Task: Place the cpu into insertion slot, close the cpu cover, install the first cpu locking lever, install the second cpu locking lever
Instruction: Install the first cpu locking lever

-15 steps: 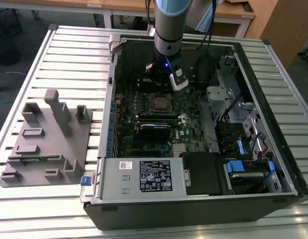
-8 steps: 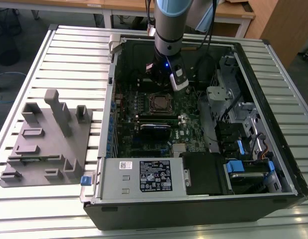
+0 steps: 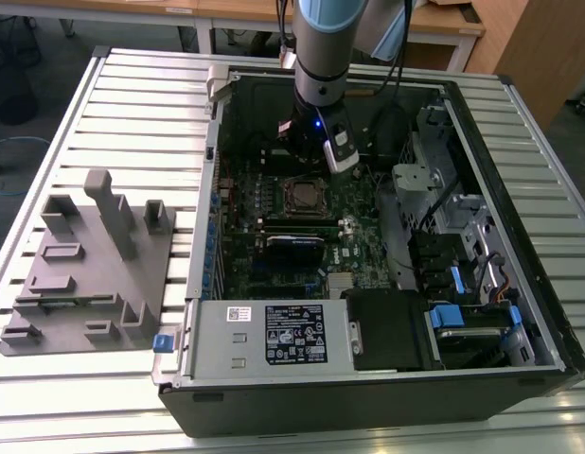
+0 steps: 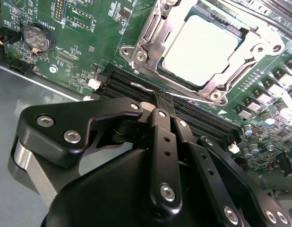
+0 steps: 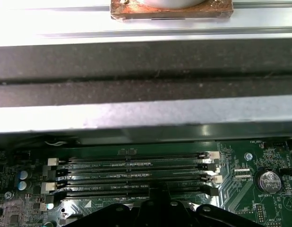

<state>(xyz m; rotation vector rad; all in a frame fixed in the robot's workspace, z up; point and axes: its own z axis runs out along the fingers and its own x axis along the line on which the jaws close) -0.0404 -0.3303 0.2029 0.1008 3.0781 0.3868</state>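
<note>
free: above cpu cover (image 4: 147, 45) | blocked: case wall (image 5: 146, 66) beside memory slots (image 5: 136, 173); drive cage (image 3: 434, 180) exterior view's right

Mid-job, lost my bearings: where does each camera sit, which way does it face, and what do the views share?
Exterior view: off the arm, high, looking down into the open computer case on the slatted table; the arm reaches in.
Second wrist view: at the wrist, looking past the gripper at the cpu framed by the cpu cover.
First wrist view: at the wrist, facing the opposite way, across the memory slots; the gripper's black edge shows.
Both wrist views share the memory slots and coin battery.
</note>
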